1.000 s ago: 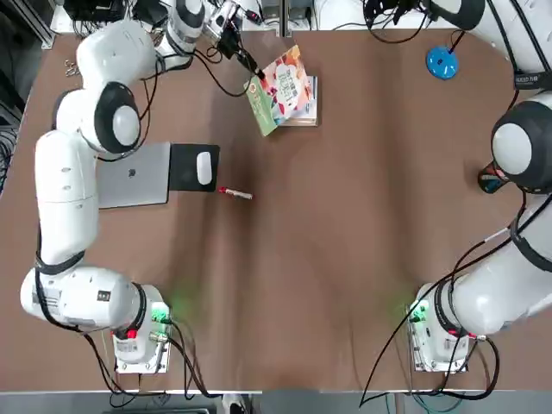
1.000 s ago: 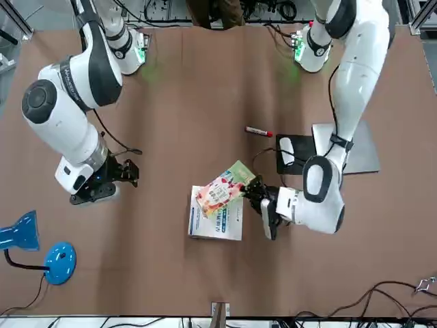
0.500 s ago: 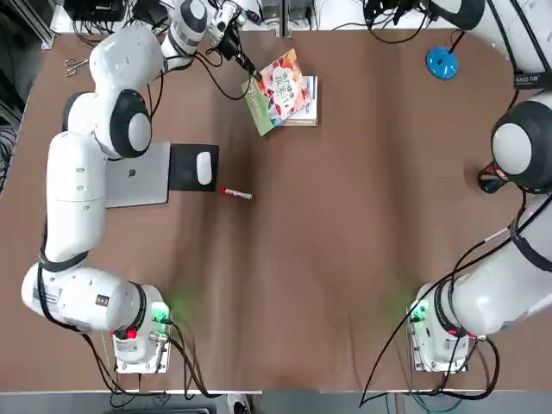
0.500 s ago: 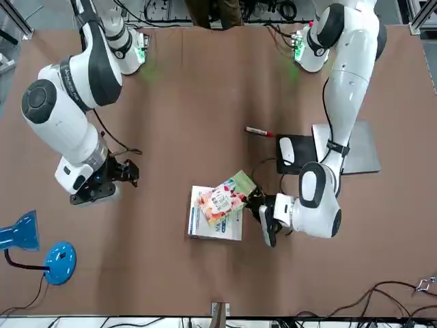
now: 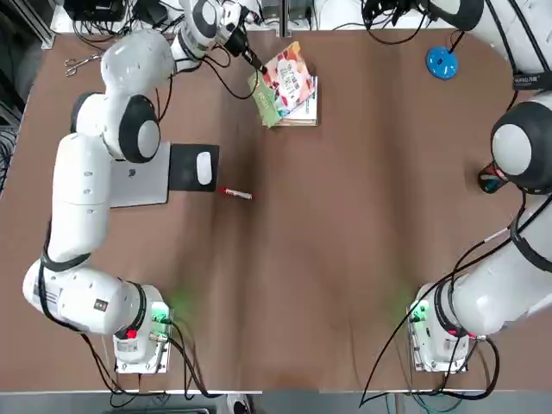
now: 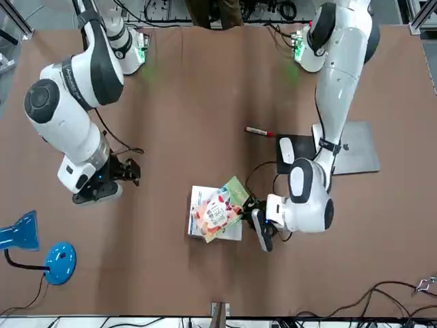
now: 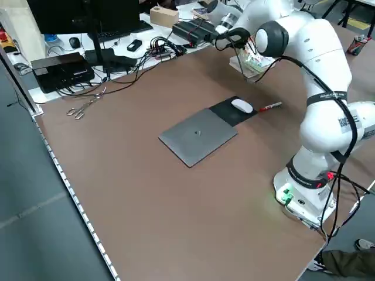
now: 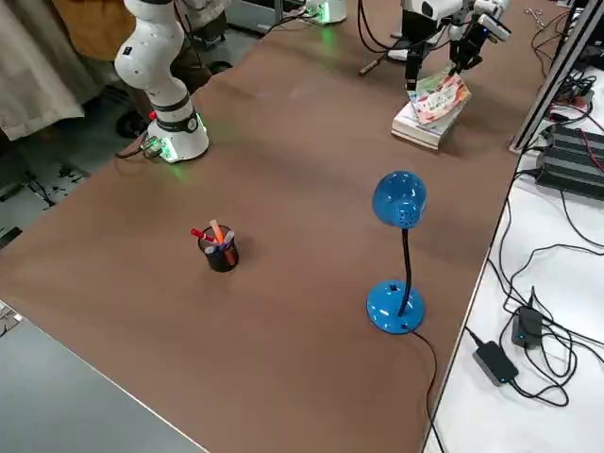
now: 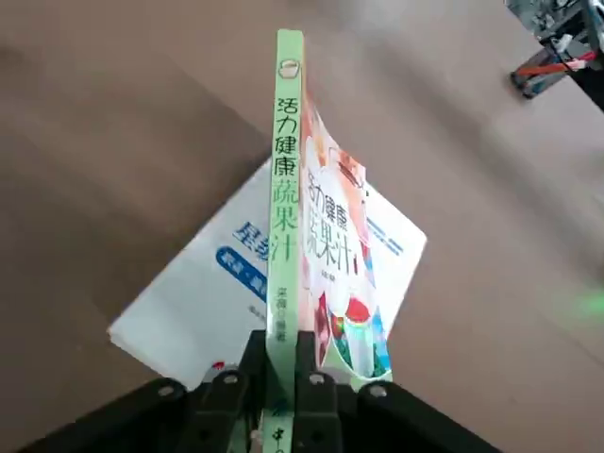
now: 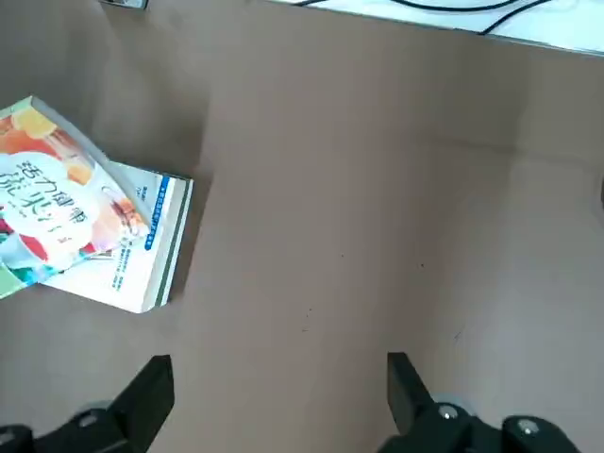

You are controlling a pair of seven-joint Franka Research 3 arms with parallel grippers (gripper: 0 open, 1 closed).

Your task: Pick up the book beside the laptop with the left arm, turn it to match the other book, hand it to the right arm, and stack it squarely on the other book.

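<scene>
Clamped on the colourful paperback (image 6: 217,215) with the left gripper (image 9: 280,347), above the white-covered book (image 6: 233,231); spine turned towards the left wrist, long axis running out from between the fingertips, skewed against the edges of the white cover; well apart from the right gripper (image 10: 280,363), jaws spread and nothing between them, out on the robot's right; much nearer the left arm, then, and lying leftward from the right gripper's side; likely wanting a turn to match, then lowering onto the white-covered book and letting go.
</scene>
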